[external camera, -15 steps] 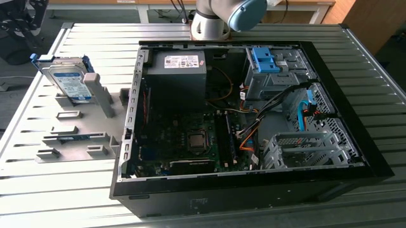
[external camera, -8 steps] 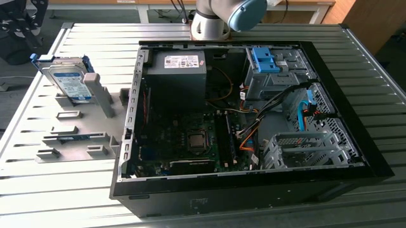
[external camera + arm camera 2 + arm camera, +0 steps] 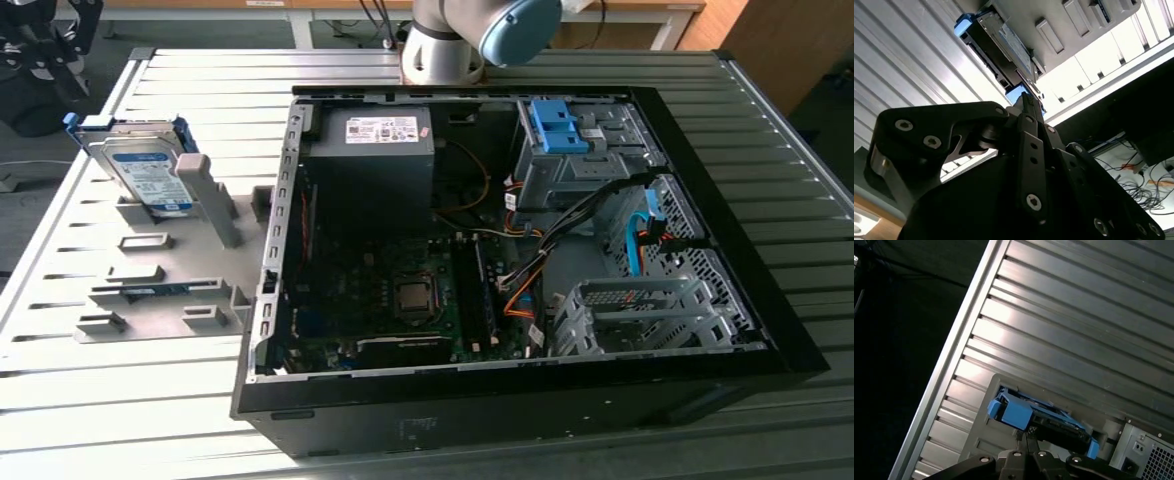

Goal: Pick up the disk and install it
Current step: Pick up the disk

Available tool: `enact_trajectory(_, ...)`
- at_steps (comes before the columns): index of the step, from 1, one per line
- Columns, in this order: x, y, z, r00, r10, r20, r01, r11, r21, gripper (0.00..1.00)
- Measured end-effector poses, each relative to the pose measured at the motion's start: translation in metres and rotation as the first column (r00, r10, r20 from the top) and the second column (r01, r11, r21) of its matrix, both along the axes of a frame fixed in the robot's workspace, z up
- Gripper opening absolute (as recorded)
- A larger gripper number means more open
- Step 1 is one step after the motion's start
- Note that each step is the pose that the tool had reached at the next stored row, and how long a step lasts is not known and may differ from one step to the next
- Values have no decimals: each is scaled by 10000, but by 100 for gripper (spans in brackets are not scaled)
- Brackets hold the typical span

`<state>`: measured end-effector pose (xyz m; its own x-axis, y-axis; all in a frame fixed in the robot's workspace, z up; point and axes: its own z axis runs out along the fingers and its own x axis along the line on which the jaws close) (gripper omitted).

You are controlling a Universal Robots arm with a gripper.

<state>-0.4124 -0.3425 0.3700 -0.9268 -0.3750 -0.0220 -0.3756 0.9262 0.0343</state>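
Silver disk [image 3: 140,170] in a blue frame stands on end in a grey rack [image 3: 200,300] on the slatted metal table [image 3: 134,400], at the exterior view's left of the open computer case [image 3: 534,400]. Its long axis runs roughly upright, leaning a little, with the labelled broad face turned toward the exterior camera. In both wrist views the gripper [image 3: 1024,436] [image 3: 1026,100] points toward the disk's blue-framed edge, apart from it, jaws together and gripping nothing
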Motion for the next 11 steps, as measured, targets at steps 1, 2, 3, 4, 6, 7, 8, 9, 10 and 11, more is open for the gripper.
enact_trajectory(1, 0, 0, 0, 9999, 131, 1, -131, 9999, 0, 11)
enact_trajectory(2, 0, 0, 0, 9998, 200, 1, -200, 9998, 0, 11)
enact_trajectory(3, 0, 0, 0, 9998, 210, 1, -210, 9998, 0, 11)
enact_trajectory(4, 0, 0, 0, 9998, 211, 1, -211, 9998, 0, 11)
enact_trajectory(6, 0, 0, 0, 9998, 214, 1, -214, 9998, 0, 11)
enact_trajectory(7, 0, 0, 0, 9998, 214, 1, -214, 9998, 0, 11)
enact_trajectory(8, 0, 0, 0, 9998, 214, 1, -214, 9998, 0, 11)
enact_trajectory(9, 0, 0, 0, 9998, 216, 1, -216, 9998, 0, 11)
enact_trajectory(10, 0, 0, 0, 9998, 216, 1, -216, 9998, 0, 11)
enact_trajectory(11, 0, 0, 0, 9998, 216, 1, -216, 9998, 0, 11)
